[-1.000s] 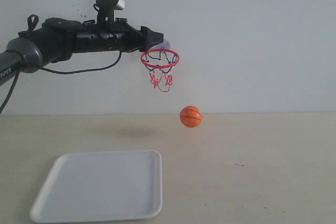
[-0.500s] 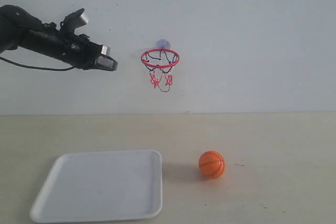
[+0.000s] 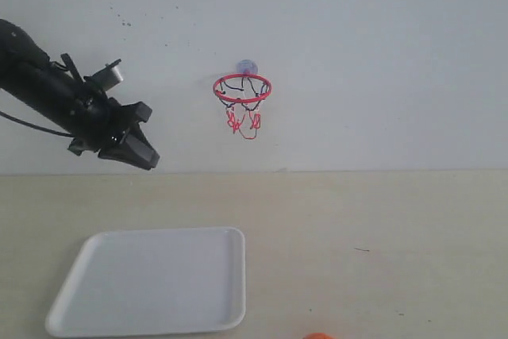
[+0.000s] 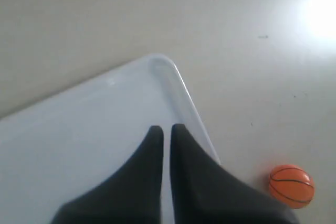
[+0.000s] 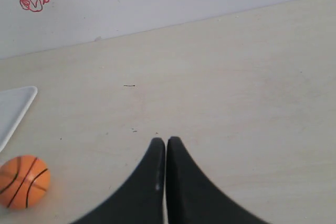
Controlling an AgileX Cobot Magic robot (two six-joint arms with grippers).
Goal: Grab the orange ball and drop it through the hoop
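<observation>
A pale, matte beige counter (image 3: 381,220) meets a plain white wall (image 3: 381,29); on the wall hangs the small toy hoop (image 3: 242,87), a thin red ring with a sparse black-and-red string net; a smooth white tray (image 3: 151,279) with rounded corners lies on the counter. The exterior view catches only a sliver of the small orange ball with black seams (image 3: 317,336); both wrist views show it whole, rolling over the counter near the tray but apart from it. My left tool (image 4: 166,129) hangs over the tray, closed and empty; my right tool (image 5: 166,141) is also closed on nothing.
</observation>
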